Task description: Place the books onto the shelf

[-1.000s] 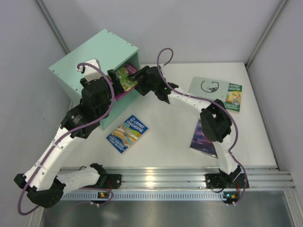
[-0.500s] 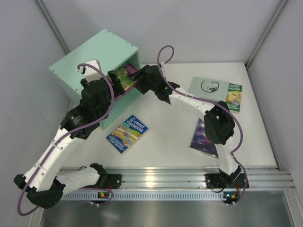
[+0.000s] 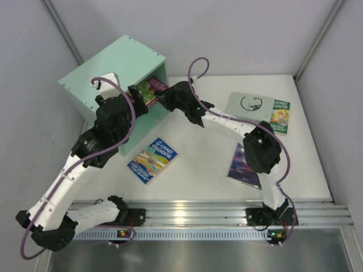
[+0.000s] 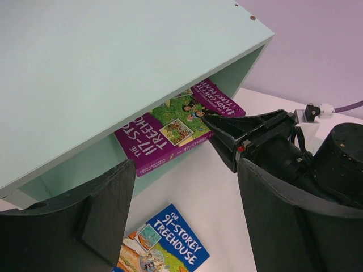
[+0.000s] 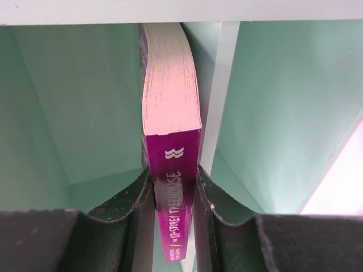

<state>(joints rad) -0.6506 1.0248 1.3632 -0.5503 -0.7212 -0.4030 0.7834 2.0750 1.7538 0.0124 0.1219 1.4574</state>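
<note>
The mint-green shelf (image 3: 113, 62) lies at the back left with its opening toward the table. A magenta-green book (image 3: 148, 89) sits partly inside it, beside the dividing board (image 5: 212, 85). My right gripper (image 3: 163, 97) is shut on its spine (image 5: 173, 209), with a finger pressed to each cover. My left gripper (image 3: 136, 99) hangs open by the shelf's mouth with nothing between its fingers (image 4: 283, 215). Beneath it, a blue-yellow book (image 4: 164, 241) lies flat on the table (image 3: 152, 160). A dark galaxy book (image 3: 243, 167) and a green book (image 3: 279, 116) lie at the right.
A pale sheet with a round drawing (image 3: 249, 106) lies beside the green book. Grey walls close in the table on the left, back and right. The right arm's elbow (image 3: 261, 150) hangs over the galaxy book. A metal rail (image 3: 198, 212) runs along the near edge.
The right gripper's fingers have closed onto the magenta book's spine, and the book has slid a little deeper into the shelf. The left arm has barely moved.
</note>
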